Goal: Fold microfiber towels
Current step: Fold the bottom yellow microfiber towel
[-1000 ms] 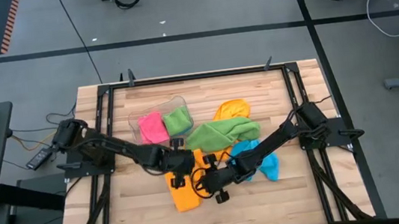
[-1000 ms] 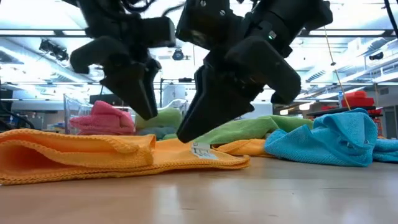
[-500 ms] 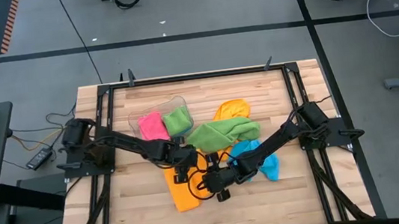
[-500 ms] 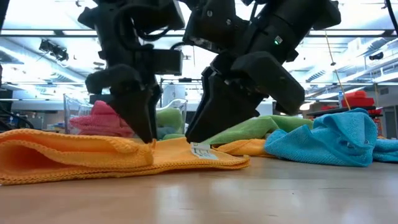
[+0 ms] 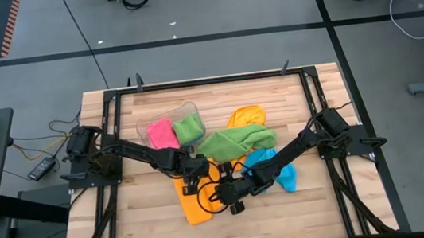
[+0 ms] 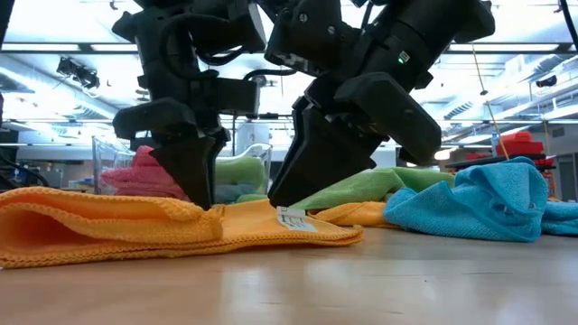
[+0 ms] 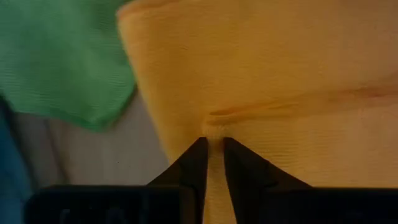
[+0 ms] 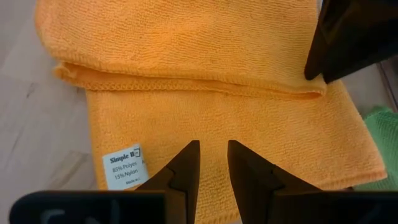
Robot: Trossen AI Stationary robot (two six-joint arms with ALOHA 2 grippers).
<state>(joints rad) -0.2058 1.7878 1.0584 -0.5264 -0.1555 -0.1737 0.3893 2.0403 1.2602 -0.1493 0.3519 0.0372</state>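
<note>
An orange towel point(image 5: 194, 205) lies on the table's near middle, partly folded over itself, its white label point(image 8: 127, 165) facing up. My left gripper point(image 7: 213, 142) is down on its upper layer and shut on it. Just to its right, my right gripper point(image 8: 211, 149) stands nearly shut on the lower layer beside the label. In the low view the left gripper point(image 6: 200, 204) and the right gripper point(image 6: 275, 202) come down side by side onto the towel point(image 6: 108, 226). My left gripper pinches a small raised ridge of the upper layer point(image 7: 213, 127) between its two fingertips. The fingers come steeply from above. The towel lies flat on the table. My right gripper has its fingertips point(image 8: 188, 152) on the lower layer point(image 8: 211, 134), slanting down from the table's right. The fingers hide whether cloth is pinched.
At the far left a clear tub point(image 5: 165, 115) holds a pink towel point(image 5: 161, 134) and a green towel point(image 5: 189, 127). A loose green towel point(image 5: 235, 142), a blue towel point(image 5: 281, 174) and a second orange towel point(image 5: 245, 117) lie to the right.
My left gripper has come down, and a little toward the table's right edge, onto the orange towel's upper layer next to my right gripper. The towel has stayed where it was.
</note>
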